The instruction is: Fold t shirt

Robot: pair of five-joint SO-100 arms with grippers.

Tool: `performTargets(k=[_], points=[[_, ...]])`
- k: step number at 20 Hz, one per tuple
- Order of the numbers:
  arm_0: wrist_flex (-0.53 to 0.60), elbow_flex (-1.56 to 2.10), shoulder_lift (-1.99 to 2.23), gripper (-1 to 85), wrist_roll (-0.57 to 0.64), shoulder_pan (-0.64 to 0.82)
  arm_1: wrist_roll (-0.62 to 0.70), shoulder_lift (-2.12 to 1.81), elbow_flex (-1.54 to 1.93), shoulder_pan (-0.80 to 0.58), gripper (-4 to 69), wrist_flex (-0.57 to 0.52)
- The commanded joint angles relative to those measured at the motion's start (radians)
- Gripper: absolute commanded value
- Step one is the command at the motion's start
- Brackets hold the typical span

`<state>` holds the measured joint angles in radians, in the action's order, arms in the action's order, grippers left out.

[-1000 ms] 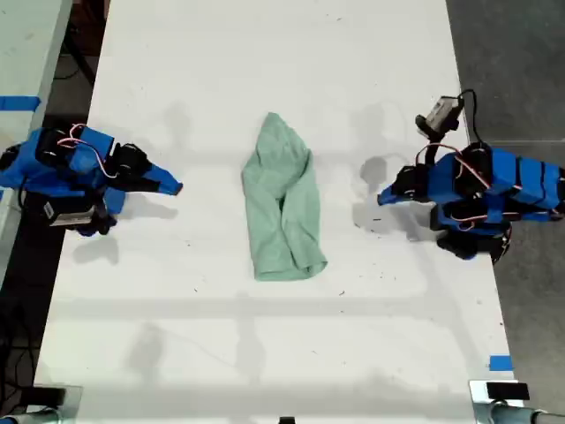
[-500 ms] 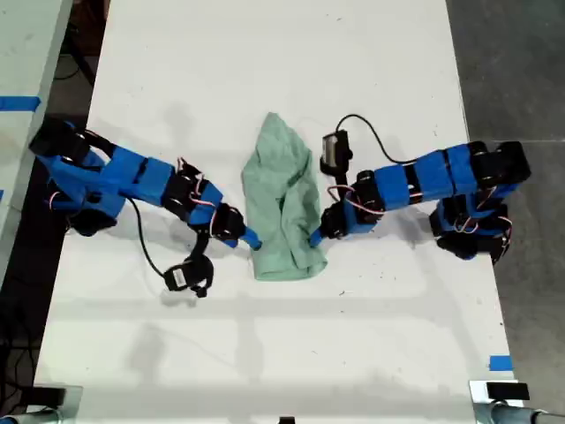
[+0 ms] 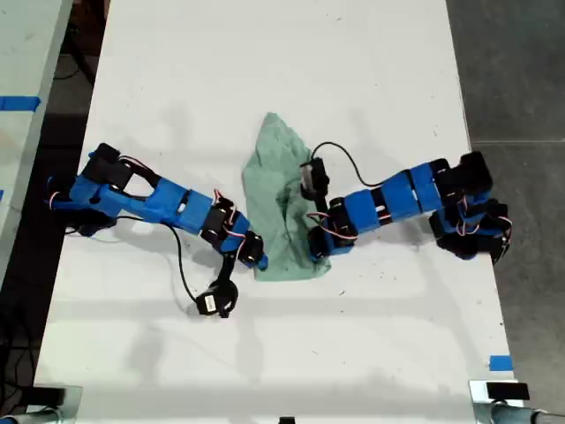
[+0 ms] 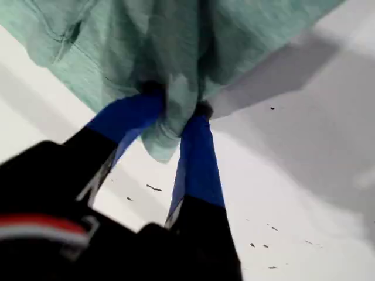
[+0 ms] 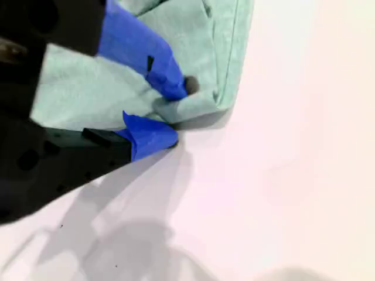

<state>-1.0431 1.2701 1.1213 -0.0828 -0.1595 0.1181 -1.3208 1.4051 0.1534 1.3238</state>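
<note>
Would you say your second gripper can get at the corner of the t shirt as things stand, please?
Probably yes: my second gripper already has its jaws around a fold at the corner of the t shirt, and nothing on the white table blocks it.

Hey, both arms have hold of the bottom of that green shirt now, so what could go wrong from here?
My first end effector pinches only a small bunched fold of the t shirt, so the cloth might slip out on a lift. My second end effector grips right at a corner hem, a thin hold that could pull free. The shirt lies crumpled and narrow on the table, so folding from here might lock in the wrinkles.
</note>
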Motion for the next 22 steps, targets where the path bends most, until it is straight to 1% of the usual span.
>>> performTargets(k=[1, 3, 5, 6, 7, 9, 12, 15, 16, 17, 19, 20, 22], points=[[0.003, -0.063, 0.018, -0.2, 0.014, -0.029, -0.014, -0.005, -0.064, 0.018, -1.1, 0.029], [-0.026, -0.084, 0.075, -0.2, 0.014, -0.052, 0.008, -0.014, -0.181, 0.025, -1.1, 0.097], [-0.078, -0.115, 0.189, -0.2, 0.008, -0.063, 0.069, -0.009, -0.405, 0.009, -1.1, 0.195], [-0.098, -0.115, 0.255, -0.2, 0.014, -0.044, 0.115, -0.018, -0.499, -0.021, -1.1, 0.207], [-0.130, -0.115, 0.321, -0.2, 0.025, -0.012, 0.160, -0.051, -0.538, -0.067, -1.1, 0.192], [-0.213, -0.110, 0.426, -0.2, 0.052, 0.089, 0.235, -0.140, -0.497, -0.192, -1.1, 0.100], [-0.293, -0.106, 0.508, -0.2, 0.112, 0.259, 0.341, -0.138, -0.499, -0.357, -1.1, -0.018], [-0.376, -0.098, 0.535, -0.2, 0.166, 0.439, 0.407, -0.077, -0.505, -0.518, -1.1, -0.040], [-0.385, -0.098, 0.535, -0.2, 0.186, 0.489, 0.437, -0.061, -0.512, -0.558, -1.1, -0.049], [-0.394, -0.098, 0.537, 1.5, 0.190, 0.537, 0.457, -0.054, -0.522, -0.597, 1.0, -0.048], [-0.403, -0.114, 0.538, 16.7, 0.233, 0.635, 0.505, -0.063, -0.566, -0.680, 19.9, 0.015], [-0.425, -0.147, 0.538, 22.1, 0.258, 0.684, 0.538, -0.091, -0.578, -0.723, 20.9, 0.048], [-0.479, -0.239, 0.546, 23.6, 0.299, 0.758, 0.577, -0.189, -0.581, -0.802, 18.7, 0.109]])
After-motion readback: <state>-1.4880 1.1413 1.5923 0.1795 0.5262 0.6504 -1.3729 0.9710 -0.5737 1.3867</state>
